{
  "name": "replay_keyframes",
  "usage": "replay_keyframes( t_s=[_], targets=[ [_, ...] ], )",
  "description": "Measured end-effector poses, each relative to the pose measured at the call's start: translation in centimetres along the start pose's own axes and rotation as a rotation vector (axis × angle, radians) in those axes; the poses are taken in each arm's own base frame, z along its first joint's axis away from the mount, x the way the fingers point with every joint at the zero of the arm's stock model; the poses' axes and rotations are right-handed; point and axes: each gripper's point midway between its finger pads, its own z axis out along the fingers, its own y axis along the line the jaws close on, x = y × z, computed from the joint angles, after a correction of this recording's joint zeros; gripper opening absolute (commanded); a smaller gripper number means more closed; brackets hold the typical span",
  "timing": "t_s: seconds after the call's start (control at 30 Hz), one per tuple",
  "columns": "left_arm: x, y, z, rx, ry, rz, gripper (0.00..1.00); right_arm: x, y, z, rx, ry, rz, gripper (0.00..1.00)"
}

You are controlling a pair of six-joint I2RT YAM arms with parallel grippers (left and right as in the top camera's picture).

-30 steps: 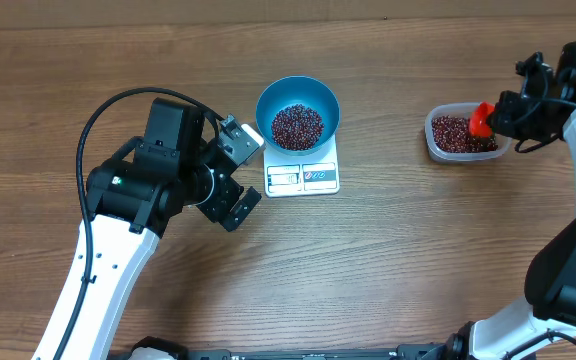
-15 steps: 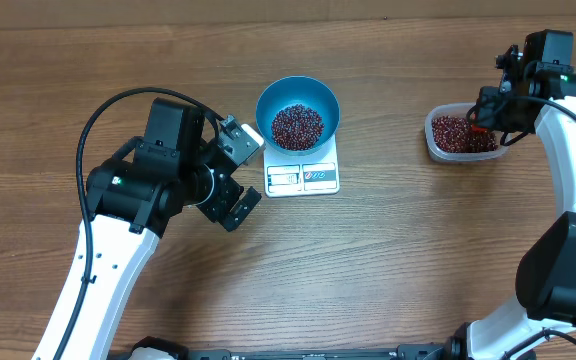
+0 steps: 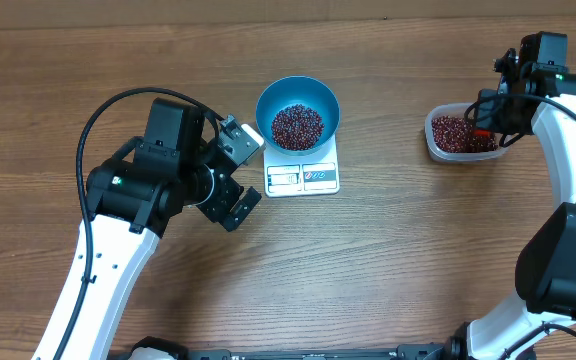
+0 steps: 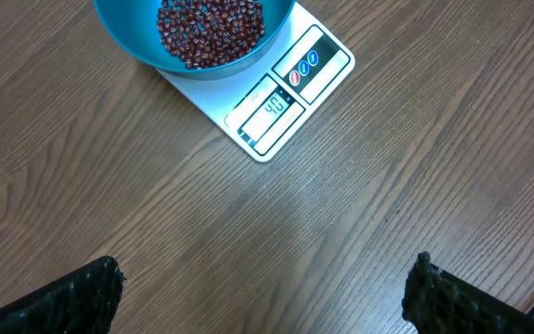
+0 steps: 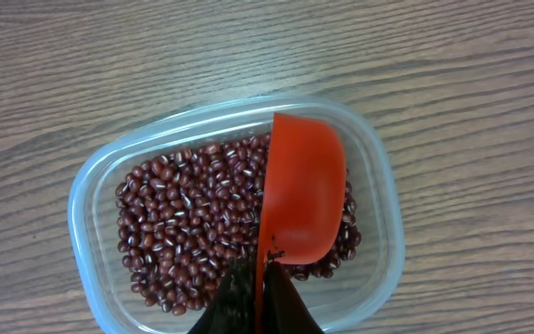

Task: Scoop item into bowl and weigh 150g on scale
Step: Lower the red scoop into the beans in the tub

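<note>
The blue bowl (image 3: 298, 97) stands on the white scale (image 3: 303, 178) with a pile of red-brown beans (image 3: 297, 126) in it. The left wrist view shows the same bowl (image 4: 123, 37), beans (image 4: 209, 28) and scale (image 4: 290, 97), whose display is lit. My left gripper (image 3: 243, 172) hangs open just left of the scale, fingers wide apart (image 4: 267, 278) over bare wood. My right gripper (image 5: 260, 292) is shut on the handle of a red scoop (image 5: 304, 186). The scoop's cup is turned on its side on the beans (image 5: 188, 232) in the clear tub (image 5: 91, 186).
The clear tub (image 3: 431, 135) sits at the right of the table, about a seventh of the table's width from the scale. The right arm (image 3: 568, 160) runs down the right edge. Bare wood lies between scale and tub.
My right gripper has turned a little above the tub, keeping the red scoop at the tub's beans. The left arm, bowl and scale have stayed still.
</note>
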Motion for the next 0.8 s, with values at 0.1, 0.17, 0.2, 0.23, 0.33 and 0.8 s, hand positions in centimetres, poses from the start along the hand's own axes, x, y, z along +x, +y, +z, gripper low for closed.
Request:
replay_keyframes(
  t_s=[0.1,0.17,0.2,0.23,0.33,0.8],
  targets=[
    [0.0,0.0,0.0,0.000,0.000,0.000,1.00,0.0,0.0,0.0,0.003,-0.001,-0.002,0.04],
    [0.0,0.0,0.0,0.000,0.000,0.000,1.00,0.0,-0.1,0.0,0.007,-0.001,-0.001,0.04],
    [0.0,0.0,0.0,0.000,0.000,0.000,1.00,0.0,-0.1,0.0,0.007,-0.001,-0.002,0.04],
    [0.0,0.0,0.0,0.000,0.000,0.000,1.00,0.0,-0.1,0.0,0.008,-0.001,-0.005,0.04],
    [0.0,0.0,0.0,0.000,0.000,0.000,1.00,0.0,-0.2,0.0,0.011,0.000,-0.023,0.04],
    [0.0,0.0,0.0,0.000,0.000,0.000,1.00,2.0,-1.1,1.8,0.064,0.042,-0.064,0.04]
  ],
)
